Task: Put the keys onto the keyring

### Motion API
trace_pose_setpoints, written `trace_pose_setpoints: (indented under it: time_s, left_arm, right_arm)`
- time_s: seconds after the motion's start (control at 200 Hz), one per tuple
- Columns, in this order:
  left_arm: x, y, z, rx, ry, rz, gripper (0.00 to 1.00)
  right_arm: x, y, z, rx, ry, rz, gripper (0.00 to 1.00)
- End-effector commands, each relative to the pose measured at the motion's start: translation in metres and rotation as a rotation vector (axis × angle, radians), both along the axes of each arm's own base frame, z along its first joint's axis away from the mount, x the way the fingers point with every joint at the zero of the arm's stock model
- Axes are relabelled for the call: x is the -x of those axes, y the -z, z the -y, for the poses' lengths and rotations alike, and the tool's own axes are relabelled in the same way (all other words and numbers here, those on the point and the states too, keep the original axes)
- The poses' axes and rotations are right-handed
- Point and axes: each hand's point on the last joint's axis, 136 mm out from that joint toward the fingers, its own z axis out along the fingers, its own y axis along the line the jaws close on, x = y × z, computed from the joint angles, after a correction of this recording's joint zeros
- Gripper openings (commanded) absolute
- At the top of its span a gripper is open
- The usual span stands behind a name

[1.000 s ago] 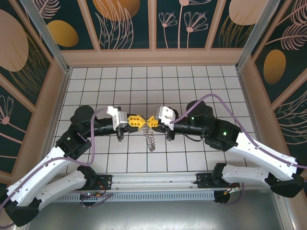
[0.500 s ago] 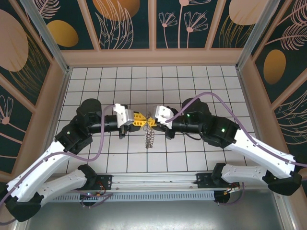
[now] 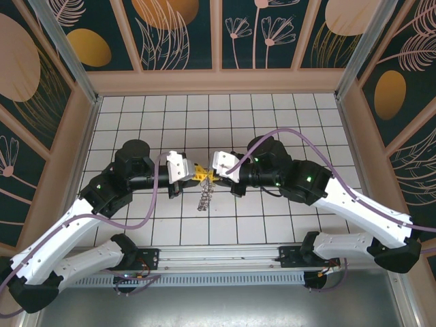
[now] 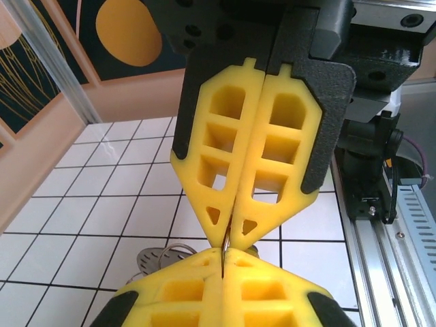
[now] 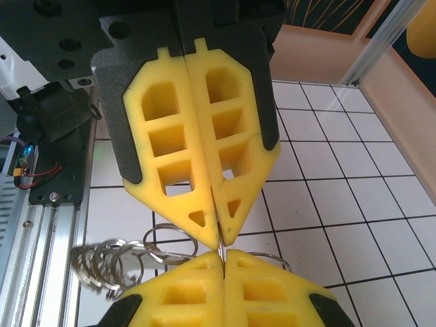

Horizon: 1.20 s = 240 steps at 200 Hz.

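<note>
Both pincers meet tip to tip above the middle of the worktop (image 3: pixel 272 116). The left pincer (image 3: pixel 197 174) is pressed together, and the right pincer (image 3: pixel 212 175) is too. A thin metal sliver (image 4: pixel 225 244) runs across the seam where the tips meet, and each pincer pinches it. I cannot tell whether the sliver is ring wire or the key's blade, as it is too small.

The keyring (image 3: pixel 204 197) hangs just below the joined tips, clear of the tiles. In the right wrist view its loops (image 5: pixel 112 262) trail off to the side of the right pincer (image 5: pixel 219 238).

Handling, as I judge it:
- The keyring is light, stiff and springy steel. It is smooth, so it will slip on foam pads.
- It swings freely, so I move slowly.
- I grip the wire close to the split end, flat across the pads.
- The key is light, rigid and thin, and I hold it by the bow so that the hole stays free
</note>
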Motion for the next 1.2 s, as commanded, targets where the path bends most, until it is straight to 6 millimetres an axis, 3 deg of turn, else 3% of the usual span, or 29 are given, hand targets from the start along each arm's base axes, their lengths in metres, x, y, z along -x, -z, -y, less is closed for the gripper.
trace_pose_setpoints:
  time_s: [0.0,0.075,0.085,0.185,0.335,0.691,0.956,1.196]
  left_arm:
    - [0.002,-0.017,-0.002,0.074,-0.011,0.043,0.0]
    - [0.009,-0.042,-0.006,0.164,-0.003,0.074,0.0]
    - [0.009,-0.034,-0.005,0.157,0.0,0.055,0.0]
    - [0.018,-0.053,-0.006,0.245,0.029,0.063,0.0]
    - [0.027,-0.067,-0.009,0.302,0.063,0.074,0.0]
    - [0.032,-0.068,-0.008,0.311,0.089,0.063,0.0]
    - [0.035,-0.073,-0.01,0.331,0.098,0.073,0.0]
    - [0.037,-0.075,-0.01,0.339,0.109,0.075,0.0]
  right_arm:
    - [0.006,-0.041,0.001,-0.125,-0.022,0.057,0.0]
    - [0.004,-0.039,0.004,-0.136,0.001,0.052,0.0]
    - [0.003,-0.039,0.004,-0.14,0.006,0.054,0.0]
    - [0.005,-0.037,0.008,-0.17,0.018,0.046,0.11]
    - [0.006,-0.035,0.012,-0.183,0.027,0.04,0.11]
    - [0.019,-0.047,0.01,-0.242,-0.045,0.041,0.15]
    - [0.018,-0.047,0.01,-0.233,-0.039,0.042,0.0]
    - [0.008,-0.035,0.004,-0.178,-0.006,0.031,0.0]
